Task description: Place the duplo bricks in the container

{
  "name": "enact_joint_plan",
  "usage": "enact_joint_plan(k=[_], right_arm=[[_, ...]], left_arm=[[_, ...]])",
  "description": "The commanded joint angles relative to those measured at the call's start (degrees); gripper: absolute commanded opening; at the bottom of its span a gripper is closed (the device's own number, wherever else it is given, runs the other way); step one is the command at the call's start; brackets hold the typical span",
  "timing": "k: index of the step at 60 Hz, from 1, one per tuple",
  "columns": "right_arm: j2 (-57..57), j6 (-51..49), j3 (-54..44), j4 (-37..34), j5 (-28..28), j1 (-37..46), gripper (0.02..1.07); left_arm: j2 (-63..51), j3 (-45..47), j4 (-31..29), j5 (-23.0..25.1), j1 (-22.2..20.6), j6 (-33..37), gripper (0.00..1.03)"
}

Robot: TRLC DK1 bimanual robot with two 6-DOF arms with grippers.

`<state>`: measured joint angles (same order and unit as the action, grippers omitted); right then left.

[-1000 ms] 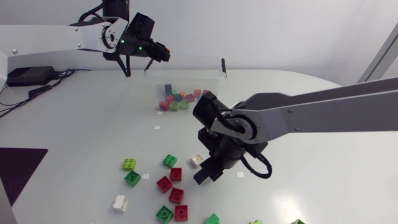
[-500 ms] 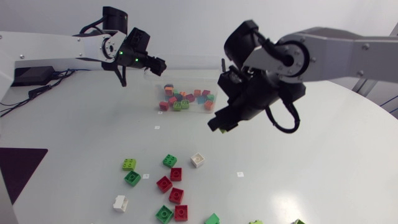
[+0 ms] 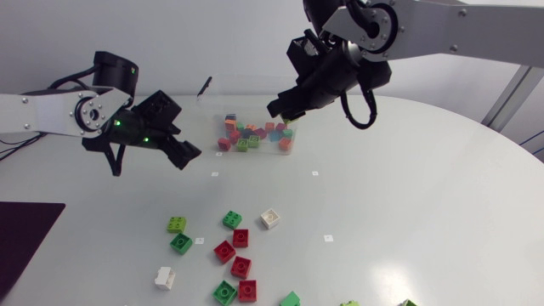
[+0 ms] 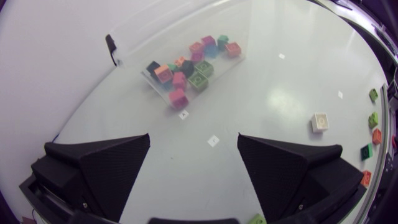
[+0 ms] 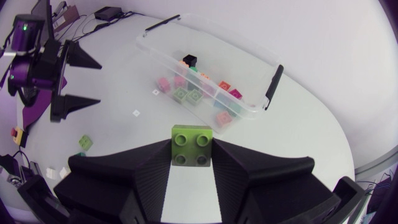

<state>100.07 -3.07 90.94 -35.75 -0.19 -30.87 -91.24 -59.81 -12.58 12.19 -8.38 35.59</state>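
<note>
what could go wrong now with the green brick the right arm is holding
1. The right gripper pinches the green brick just at its fingertips, so it might slip.
2. The container lies ahead of that gripper, not under it; letting go now would likely miss.

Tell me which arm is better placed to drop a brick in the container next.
Right. The right gripper is shut on a green brick with the container just ahead; the left gripper is open and empty.
</note>
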Motion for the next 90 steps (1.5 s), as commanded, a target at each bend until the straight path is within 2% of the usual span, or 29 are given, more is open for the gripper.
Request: enact_joint_plan(k=[1,5,12,20,33,51,56,58,63,65,68,71,80,90], right_arm=[[2.7,-0.4,3.1,1.5,-0.3,0.5,0.32],[4.0,-0.4,4.4,2.5,-0.3,0.5,0.32],[6.5,-0.4,7.5,4.0,-0.3,1.1,0.32],[8.6,-0.4,9.9,6.7,-0.6,1.9,0.32],[14.6,0.1,15.7,9.2,-1.0,3.0,0.32],[23.7,1.0,24.7,10.9,-0.1,4.7,0.32],[25.7,1.1,27.6,9.6,-0.1,4.9,0.32],[26.5,1.2,28.6,8.8,-0.1,4.9,0.36],[28.0,1.4,30.5,7.7,0.4,4.9,0.54],[28.3,1.4,31.5,7.3,0.6,5.0,0.71],[28.4,1.4,32.1,7.2,0.8,5.1,0.9],[27.8,1.4,32.5,7.2,0.8,5.2,1.01],[23.5,2.0,31.8,7.3,0.8,5.7,1.02],[13.3,3.0,22.7,9.9,0.8,5.8,1.02]], left_arm=[[2.8,4.3,-0.6,1.7,2.1,4.2,0.98],[4.8,6.3,-0.4,5.2,3.9,5.4,0.98],[7.7,9.5,-0.6,8.6,5.8,8.2,0.98],[9.9,12.7,-0.7,8.9,6.3,13.1,0.98],[10.1,16.0,-3.0,11.9,10.0,25.9,0.98],[7.1,16.0,-12.4,14.3,12.1,43.3,0.98],[6.4,16.0,-13.5,14.5,12.1,46.0,0.98],[5.9,16.2,-13.7,14.5,12.1,47.0,0.98],[4.9,16.2,-13.9,14.5,12.2,48.7,0.98],[4.6,16.2,-13.9,14.5,12.2,49.4,0.97],[3.8,16.2,-13.9,14.5,12.2,50.3,0.97],[3.1,16.3,-13.9,14.5,12.2,51.2,0.97],[1.4,16.0,-13.9,14.5,12.2,53.3,0.97],[-1.5,14.9,-14.0,14.5,12.2,55.4,0.96]])
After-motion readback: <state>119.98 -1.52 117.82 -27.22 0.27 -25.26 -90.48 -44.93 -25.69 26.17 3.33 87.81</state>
